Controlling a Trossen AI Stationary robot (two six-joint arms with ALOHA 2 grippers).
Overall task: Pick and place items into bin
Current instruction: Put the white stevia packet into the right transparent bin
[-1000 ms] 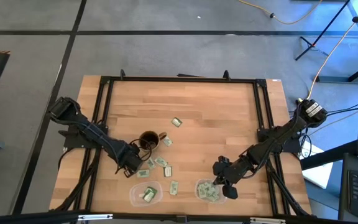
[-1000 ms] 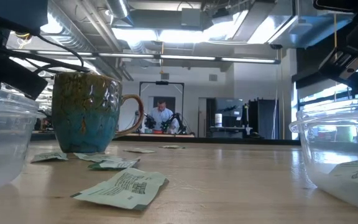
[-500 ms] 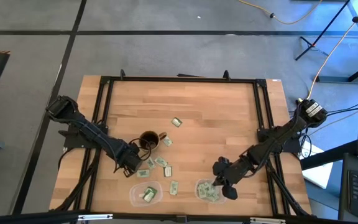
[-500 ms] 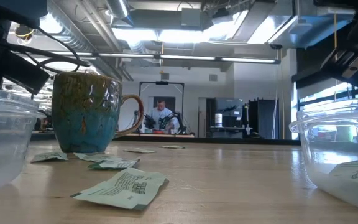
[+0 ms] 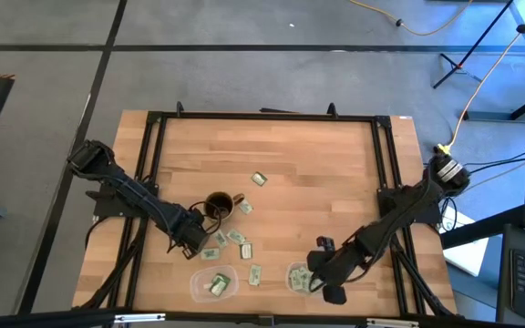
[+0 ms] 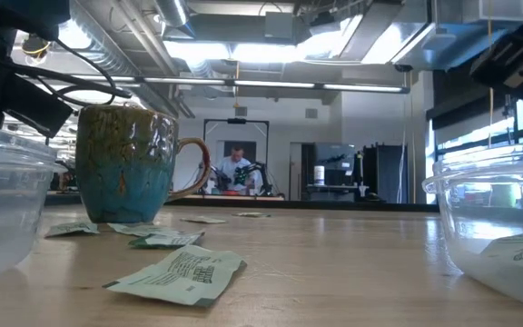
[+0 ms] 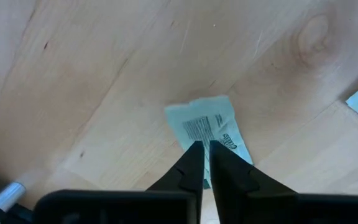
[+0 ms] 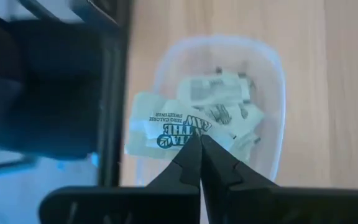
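Several small pale green and white packets [image 5: 236, 239] lie flat on the wooden table beside a brown mug [image 5: 218, 205]. My left gripper [image 5: 196, 250] points down over one of them, the packet [image 7: 207, 124]. Its fingertips [image 7: 205, 148] are open by a narrow gap at the packet's near end, and I cannot tell whether they touch it. My right gripper [image 5: 312, 280] is shut on a white packet [image 8: 161, 132] above the right clear bin [image 8: 272, 124], which holds several packets [image 8: 219, 90]. My right gripper pinches the white packet at one edge [image 8: 188, 138] between its two fingertips, coming from above at a slant. The packet is lifted clear and spreads out flat beyond the fingertips, over the bin's rim on the side toward the black frame.
A second clear bin [image 5: 212, 282] with a packet in it stands near the front edge, left of the right bin [image 5: 292, 271]. More packets lie apart [image 5: 259, 179] [image 5: 254, 273]. The black frame rails [image 5: 153, 164] run along the table's sides.
My right gripper has moved slightly toward the table's near edge and turned a little with its packet, ending over the right bin.
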